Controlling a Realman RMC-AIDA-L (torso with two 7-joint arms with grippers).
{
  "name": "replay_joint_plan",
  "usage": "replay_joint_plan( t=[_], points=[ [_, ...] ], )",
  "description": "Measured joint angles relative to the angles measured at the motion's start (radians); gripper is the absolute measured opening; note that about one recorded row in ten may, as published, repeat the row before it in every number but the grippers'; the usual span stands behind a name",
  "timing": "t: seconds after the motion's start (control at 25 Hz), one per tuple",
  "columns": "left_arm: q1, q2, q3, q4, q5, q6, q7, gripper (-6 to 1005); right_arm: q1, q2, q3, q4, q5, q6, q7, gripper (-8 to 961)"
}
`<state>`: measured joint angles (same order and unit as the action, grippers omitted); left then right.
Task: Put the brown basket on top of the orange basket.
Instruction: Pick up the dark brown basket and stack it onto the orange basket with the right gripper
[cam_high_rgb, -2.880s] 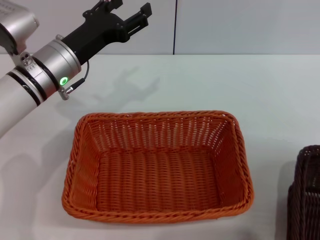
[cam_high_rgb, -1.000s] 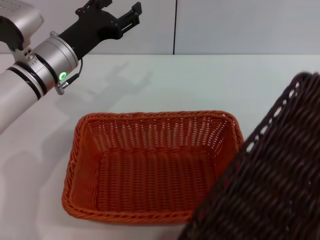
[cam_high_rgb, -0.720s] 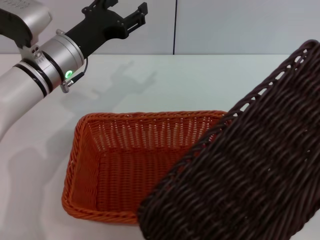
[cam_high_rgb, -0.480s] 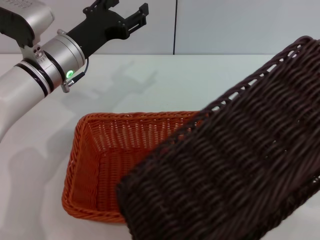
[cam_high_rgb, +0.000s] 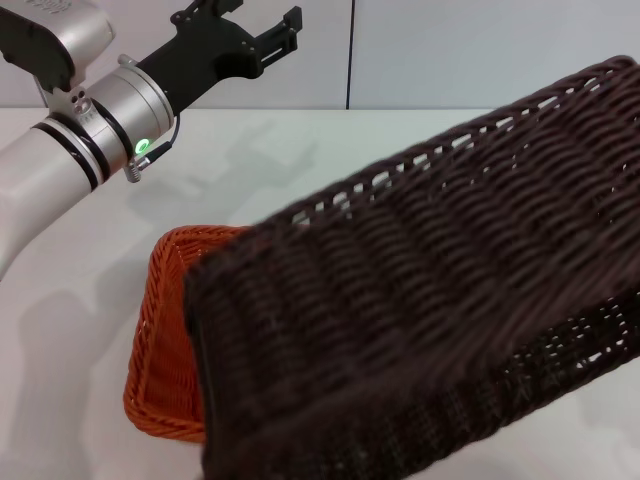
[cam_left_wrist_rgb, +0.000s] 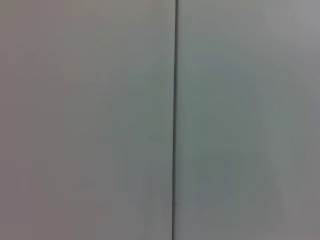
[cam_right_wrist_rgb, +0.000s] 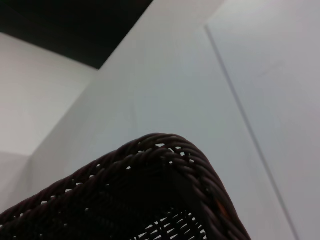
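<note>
Above the middle of the desk (cam_high_rgb: 420, 140), the brown basket (cam_high_rgb: 420, 330) is held tilted in the air, its long outer side turned toward the head camera, and most of the orange basket (cam_high_rgb: 160, 340) beneath is covered, only the left end being seen. The right gripper is out of sight. Over the far left corner the left gripper (cam_high_rgb: 262, 32) is raised, fingers spread, nothing held

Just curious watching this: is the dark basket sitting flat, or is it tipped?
Tipped. In the head view the brown basket hangs slanted, its right end high, its long outer side facing the camera, hiding most of the orange basket.
</note>
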<state>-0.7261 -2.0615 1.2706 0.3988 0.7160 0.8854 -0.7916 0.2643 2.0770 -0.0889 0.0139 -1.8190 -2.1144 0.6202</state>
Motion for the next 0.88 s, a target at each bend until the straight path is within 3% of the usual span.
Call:
replay_joint_plan(
  t=[0.28,0.88],
  points=[
    [-0.007,0.001,0.003,0.002,0.004,-0.005,0.028,847,-0.001,0.011,0.011,0.217,0.001,0.090,-0.155,150],
    [-0.037,0.001,0.004,0.004,0.005,-0.038,0.080,846,-0.041,0.015,0.044,0.447,0.030,0.278,-0.239,150]
  ],
)
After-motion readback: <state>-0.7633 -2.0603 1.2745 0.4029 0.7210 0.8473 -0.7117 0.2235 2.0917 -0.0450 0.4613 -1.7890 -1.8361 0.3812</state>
